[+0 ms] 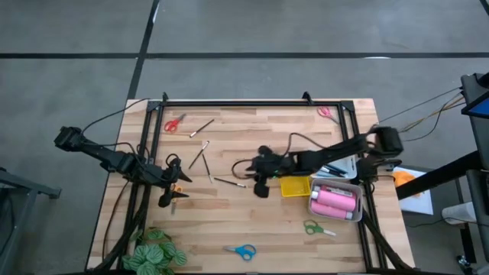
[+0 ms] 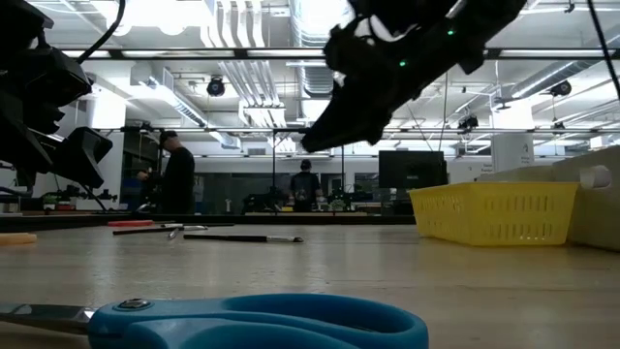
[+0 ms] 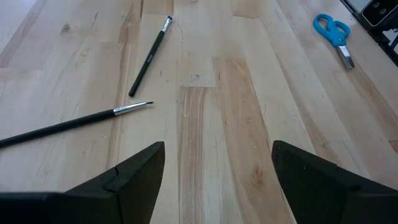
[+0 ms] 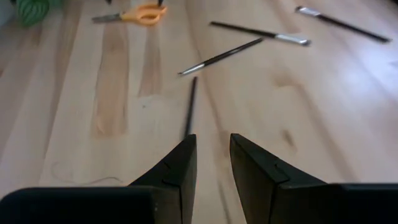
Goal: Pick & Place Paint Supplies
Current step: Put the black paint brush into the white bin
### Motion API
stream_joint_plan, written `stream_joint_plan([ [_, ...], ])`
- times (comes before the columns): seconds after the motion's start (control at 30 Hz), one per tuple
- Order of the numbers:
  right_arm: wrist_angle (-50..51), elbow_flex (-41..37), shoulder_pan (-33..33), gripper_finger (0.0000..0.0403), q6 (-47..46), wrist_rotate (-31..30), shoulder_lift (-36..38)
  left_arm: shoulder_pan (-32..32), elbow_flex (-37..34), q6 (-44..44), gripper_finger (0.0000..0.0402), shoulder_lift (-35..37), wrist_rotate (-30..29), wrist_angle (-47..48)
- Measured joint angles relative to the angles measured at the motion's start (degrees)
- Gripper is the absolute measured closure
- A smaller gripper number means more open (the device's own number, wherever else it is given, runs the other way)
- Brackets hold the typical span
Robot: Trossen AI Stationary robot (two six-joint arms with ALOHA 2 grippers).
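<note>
The long black thin-handled paintbrush [image 3: 68, 123] ahead of the left pincer runs off the left wrist picture's edge. In the low view, the blue plastic-handled scissors [image 2: 262, 323] are cut off below. Under the right pincer, a thin dark brush [image 4: 189, 106] blurs, its near end hidden.

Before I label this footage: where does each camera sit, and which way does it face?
High view: overhead, straight down on the wooden table and both arms.
Low view: table height, past the blue scissors into the room; an arm overhead.
Left wrist view: past the open left gripper at two brushes.
Right wrist view: past the right gripper toward orange scissors.
Shared: blue scissors, in the high, low and left wrist views.
</note>
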State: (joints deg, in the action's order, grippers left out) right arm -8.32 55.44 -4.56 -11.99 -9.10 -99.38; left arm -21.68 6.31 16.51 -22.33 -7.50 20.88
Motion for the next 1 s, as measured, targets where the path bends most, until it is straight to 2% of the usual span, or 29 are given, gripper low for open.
stream_joint_plan([
  [0.3,1.1,10.7,-1.2,0.0307,-2.9,0.1,-12.4,0.0,0.0,0.0,0.0101,0.0,0.0,0.0],
  [0.5,2.4,15.1,-1.2,0.0307,-3.3,0.8,-18.5,0.0,0.0,0.0,0.0101,0.0,0.0,0.0],
  [0.7,2.6,16.7,-1.2,0.0307,-4.9,1.5,-21.5,0.0,0.0,0.0,0.0101,0.0,0.0,0.0],
  [1.0,5.2,15.3,-1.1,0.0307,-4.6,0.1,-21.7,0.0,0.0,0.0,0.0101,0.0,0.0,0.0],
])
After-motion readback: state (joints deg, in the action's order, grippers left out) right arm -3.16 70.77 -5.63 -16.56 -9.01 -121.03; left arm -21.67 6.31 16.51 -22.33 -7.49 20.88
